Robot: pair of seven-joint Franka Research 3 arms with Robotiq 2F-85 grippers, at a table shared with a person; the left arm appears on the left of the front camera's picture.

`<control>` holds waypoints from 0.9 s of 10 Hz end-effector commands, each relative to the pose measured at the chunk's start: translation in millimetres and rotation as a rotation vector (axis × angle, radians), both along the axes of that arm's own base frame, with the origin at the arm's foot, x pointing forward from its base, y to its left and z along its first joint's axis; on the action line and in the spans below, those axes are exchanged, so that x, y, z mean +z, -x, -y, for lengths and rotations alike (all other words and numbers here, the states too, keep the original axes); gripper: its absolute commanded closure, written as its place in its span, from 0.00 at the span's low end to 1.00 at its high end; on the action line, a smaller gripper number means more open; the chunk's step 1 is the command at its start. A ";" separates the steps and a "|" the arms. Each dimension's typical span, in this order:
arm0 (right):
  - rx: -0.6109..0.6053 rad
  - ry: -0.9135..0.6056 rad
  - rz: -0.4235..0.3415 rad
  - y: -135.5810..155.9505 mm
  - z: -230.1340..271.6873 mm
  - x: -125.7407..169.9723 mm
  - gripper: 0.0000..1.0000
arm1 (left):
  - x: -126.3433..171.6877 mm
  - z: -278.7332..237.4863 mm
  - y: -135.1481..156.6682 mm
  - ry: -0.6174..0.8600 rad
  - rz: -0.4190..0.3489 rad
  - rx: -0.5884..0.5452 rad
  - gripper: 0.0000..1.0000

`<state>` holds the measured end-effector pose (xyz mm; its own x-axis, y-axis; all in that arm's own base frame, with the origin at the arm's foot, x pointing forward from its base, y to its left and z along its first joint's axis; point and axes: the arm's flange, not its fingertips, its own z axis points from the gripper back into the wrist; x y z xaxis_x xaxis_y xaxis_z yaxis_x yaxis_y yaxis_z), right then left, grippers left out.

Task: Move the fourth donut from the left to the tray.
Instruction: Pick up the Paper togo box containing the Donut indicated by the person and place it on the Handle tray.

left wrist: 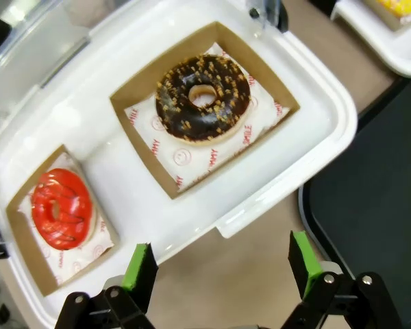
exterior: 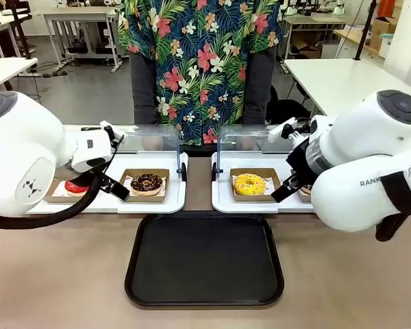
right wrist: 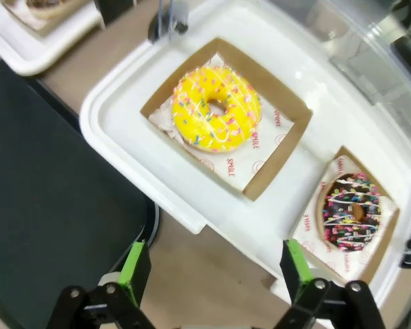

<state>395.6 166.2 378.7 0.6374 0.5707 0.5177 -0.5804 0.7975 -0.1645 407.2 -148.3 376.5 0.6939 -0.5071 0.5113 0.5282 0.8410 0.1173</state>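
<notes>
Approach stage. Right claw [right wrist: 214, 266] open, hovering just beyond the black tray [right wrist: 48, 205]; sprinkled chocolate donut [right wrist: 353, 209] farther beyond (not yet gripped). Next: shift over it, descend, close. Left claw [left wrist: 220, 260] open.

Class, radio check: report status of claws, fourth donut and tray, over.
Left claw open, right claw open, both empty. Fourth donut in holder on white display tray, ungrasped. Black tray unobstructed.

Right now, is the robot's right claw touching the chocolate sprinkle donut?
Apart. The right wrist view shows the right gripper open, with white display tray between it and the fourth donut.
</notes>
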 end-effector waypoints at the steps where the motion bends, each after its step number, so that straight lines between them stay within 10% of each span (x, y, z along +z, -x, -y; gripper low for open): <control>1: 0.015 -0.056 0.014 -0.8 19.6 56.1 0.00 | 45.6 -30.1 -20.1 0.082 -0.021 0.018 0.00; 5: 0.179 -0.260 -0.021 13.9 118.4 142.5 0.00 | 128.7 -149.0 -48.2 0.226 -0.107 -0.167 0.00; 9: 0.367 -0.442 0.076 34.1 237.3 161.2 0.00 | 155.0 -274.4 -44.9 0.441 -0.056 -0.390 0.00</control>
